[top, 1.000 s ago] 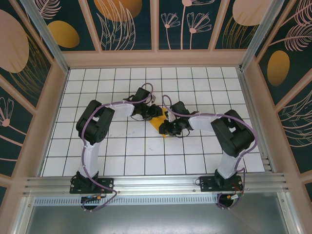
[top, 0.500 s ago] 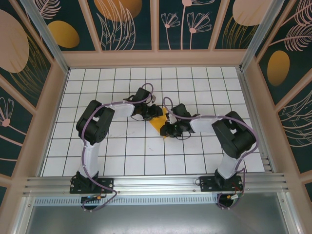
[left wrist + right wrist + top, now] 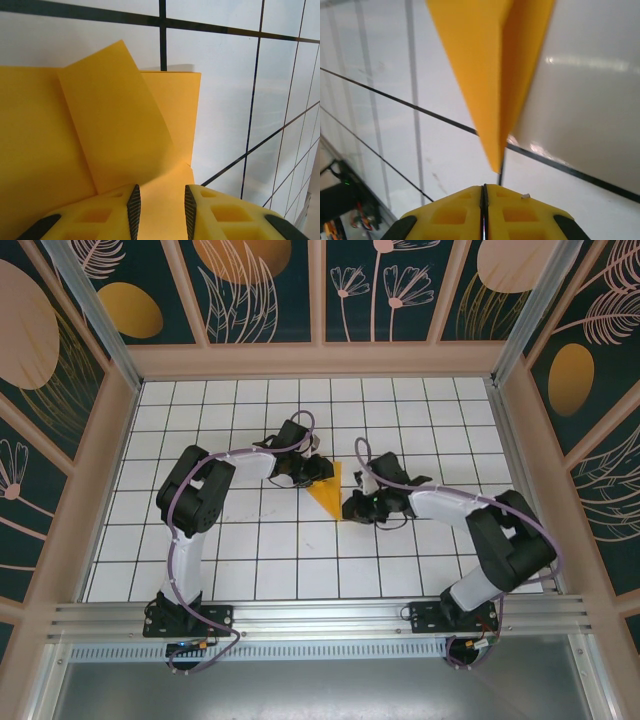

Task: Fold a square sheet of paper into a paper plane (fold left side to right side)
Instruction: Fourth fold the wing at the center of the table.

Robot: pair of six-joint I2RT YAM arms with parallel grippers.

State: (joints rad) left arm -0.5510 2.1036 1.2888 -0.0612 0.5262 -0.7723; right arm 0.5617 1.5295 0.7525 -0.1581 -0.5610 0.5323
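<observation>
The orange-yellow sheet of paper (image 3: 325, 495) lies on the white tiled table as a folded triangle, its point toward the near side. In the left wrist view the paper (image 3: 115, 125) shows layered flaps, one lifted slightly. My left gripper (image 3: 307, 472) rests over the paper's far left corner. Its jaws (image 3: 161, 195) stand apart, with flat paper showing between the black pads. My right gripper (image 3: 353, 508) sits just right of the point. In the right wrist view it (image 3: 484, 189) is shut with nothing held, and the paper's tip (image 3: 492, 150) hangs just ahead of it.
The table (image 3: 250, 550) is boxed in by pink frame walls (image 3: 110, 470) on the left, back and right. An aluminium rail (image 3: 320, 615) runs along the near edge by the arm bases. Bare tiles surround the paper on all sides.
The right gripper has closed and drawn back to the right, off the paper, its arm stretched further right. The paper now lies flatter as a clear triangle. The left gripper has stayed put.
</observation>
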